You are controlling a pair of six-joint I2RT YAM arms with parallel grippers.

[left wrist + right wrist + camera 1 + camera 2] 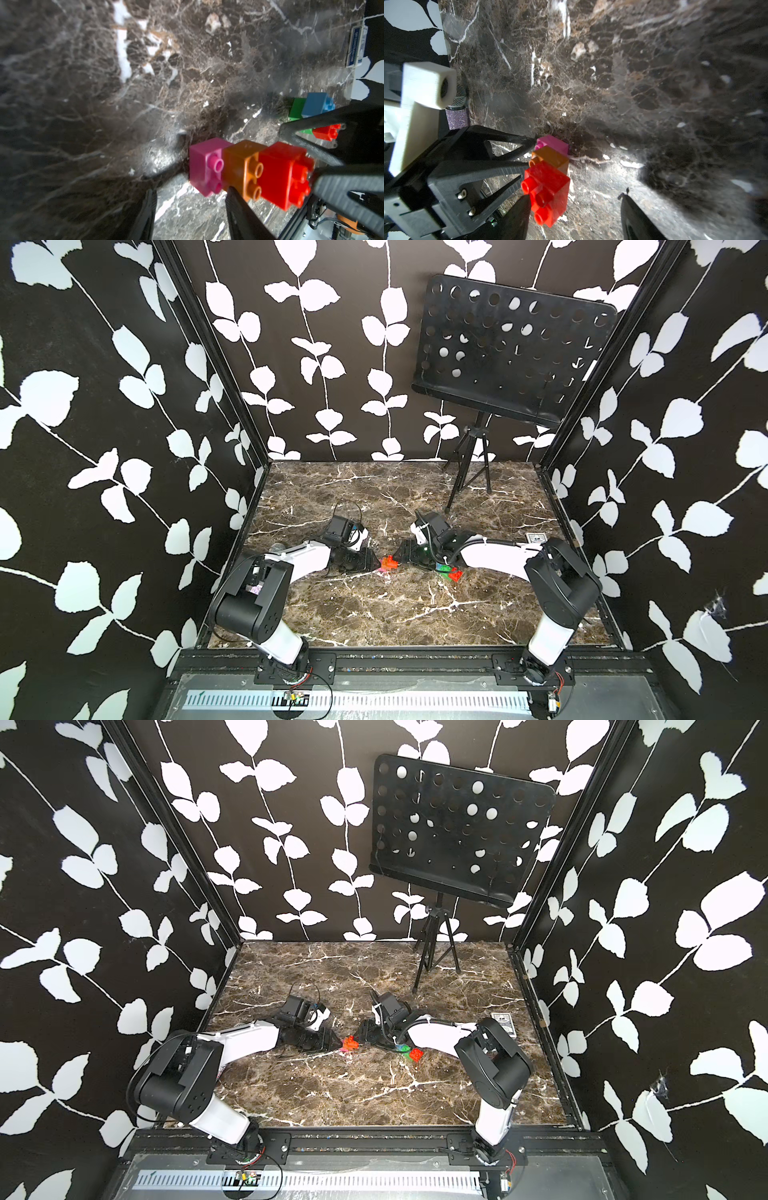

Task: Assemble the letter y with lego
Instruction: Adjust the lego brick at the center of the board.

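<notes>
Dark veined marble covers the desk, boxed in by black walls printed with white leaves. A perforated music stand stands at the back. The left arm and the right arm reach in low and meet near the middle, hiding much of what lies under them.

Between the two sets of jaws sits a stepped row of three joined bricks: a pink brick, an orange brick and a red brick. Their studs face the left wrist camera. In both top views the row is only a small, blurred patch of colour.

The left jaws stand a little apart, with their tips at the pink and orange bricks. I cannot tell whether they pinch these or merely touch them. The right jaws are wide apart: one finger is just beside the red brick, the other well clear of it.

Near this row but apart from it, a green brick has a blue brick and a second red brick against it. In the left wrist view a right finger partly screens this group, and in the top views it is half tucked under the right arm.

A card box lies behind the right arm's elbow. A microphone shows behind the left arm, mostly hidden.
</notes>
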